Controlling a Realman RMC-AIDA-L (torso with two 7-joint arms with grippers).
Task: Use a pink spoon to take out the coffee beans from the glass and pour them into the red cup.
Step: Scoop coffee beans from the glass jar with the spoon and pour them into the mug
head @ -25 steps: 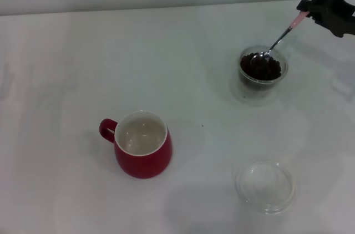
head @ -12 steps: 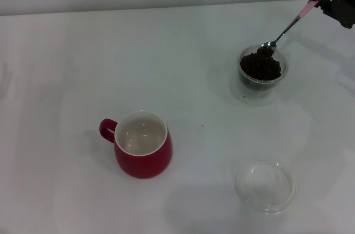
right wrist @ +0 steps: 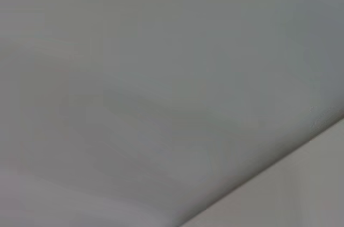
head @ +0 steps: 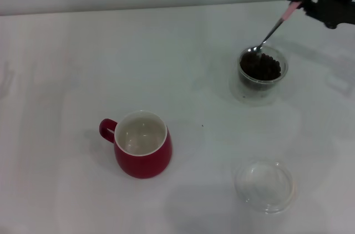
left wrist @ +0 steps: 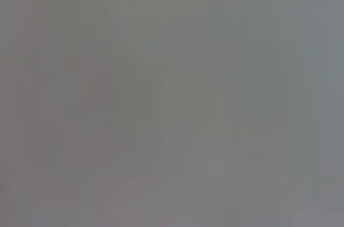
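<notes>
Shifted left, right gripper point(head: 302, 2) clamps pink spoon point(head: 270, 30), bowl at rim of glass point(head: 262, 71).

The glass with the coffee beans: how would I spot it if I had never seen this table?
Look to the far right of the white table, just under the black claw holding a pink spoon. The glass is the small clear cup there. Unlike the empty glass dish nearer the front, it is full of dark beans.
</notes>
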